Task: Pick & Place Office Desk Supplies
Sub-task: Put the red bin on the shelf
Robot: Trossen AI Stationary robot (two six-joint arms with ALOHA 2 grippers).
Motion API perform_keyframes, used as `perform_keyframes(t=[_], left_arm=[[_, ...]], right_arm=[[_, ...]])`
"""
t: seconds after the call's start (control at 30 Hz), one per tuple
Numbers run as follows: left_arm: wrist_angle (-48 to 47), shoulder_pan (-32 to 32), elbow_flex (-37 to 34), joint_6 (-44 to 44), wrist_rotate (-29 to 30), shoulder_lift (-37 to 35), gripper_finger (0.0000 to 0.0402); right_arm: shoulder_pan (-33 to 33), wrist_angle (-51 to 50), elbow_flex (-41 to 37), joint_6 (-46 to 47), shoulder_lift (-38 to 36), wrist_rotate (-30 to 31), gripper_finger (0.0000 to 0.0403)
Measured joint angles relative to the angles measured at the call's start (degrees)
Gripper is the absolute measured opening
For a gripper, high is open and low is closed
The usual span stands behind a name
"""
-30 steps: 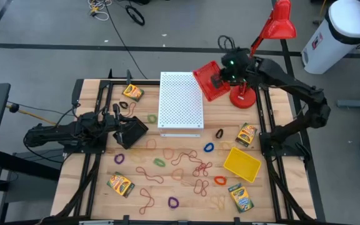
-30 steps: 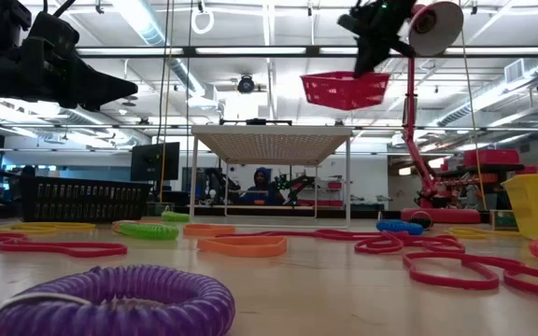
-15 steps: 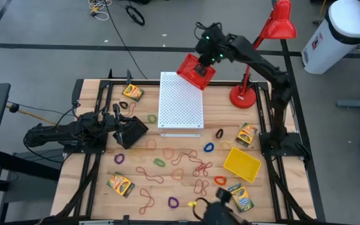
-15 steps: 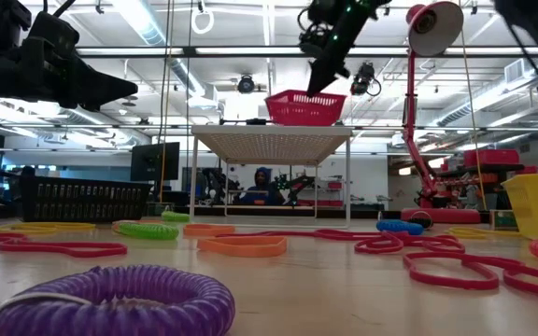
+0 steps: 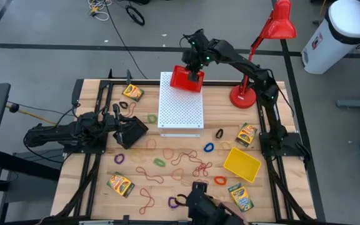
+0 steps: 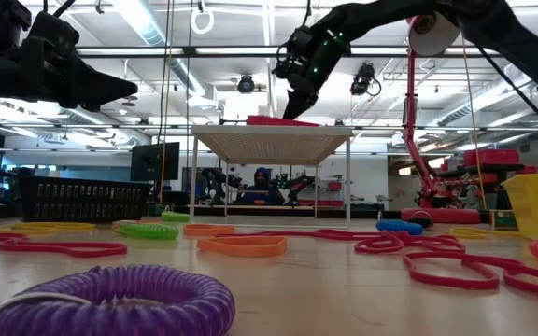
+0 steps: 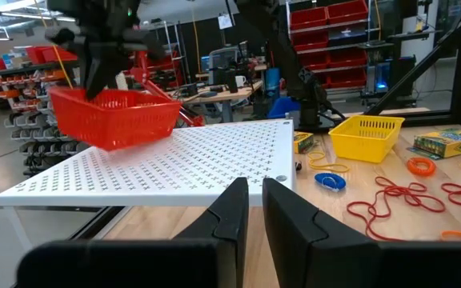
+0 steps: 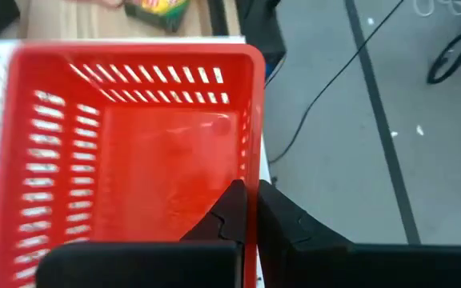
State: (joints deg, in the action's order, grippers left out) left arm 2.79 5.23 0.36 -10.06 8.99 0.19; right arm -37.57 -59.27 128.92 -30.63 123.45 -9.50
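overhead, the right end effector (image 5: pixel 193 70) grips the rim of a red basket (image 5: pixel 186 79) at the far end of the white perforated board (image 5: pixel 180 106); crayon boxes (image 5: pixel 120 184) and rubber bands (image 5: pixel 186 164) lie scattered on the counter (image 5: pixel 92 187). level across, the basket looks barely landed. past the left wrist, the left end effector (image 7: pixel 254 210) waits nearly closed, empty. past the right wrist, the basket sits just inside the board's edge. box print seems unreadable.
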Motion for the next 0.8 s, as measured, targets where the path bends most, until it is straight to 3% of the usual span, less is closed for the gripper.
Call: perform_keyframes(t=[0.8], left_arm=[[0.0, 0.0, 0.0, 0.0, 0.0, 0.0, 0.005]], right_arm=[[1.8, 9.0, 0.0, -14.0, 3.5, 1.4, 0.0026]])
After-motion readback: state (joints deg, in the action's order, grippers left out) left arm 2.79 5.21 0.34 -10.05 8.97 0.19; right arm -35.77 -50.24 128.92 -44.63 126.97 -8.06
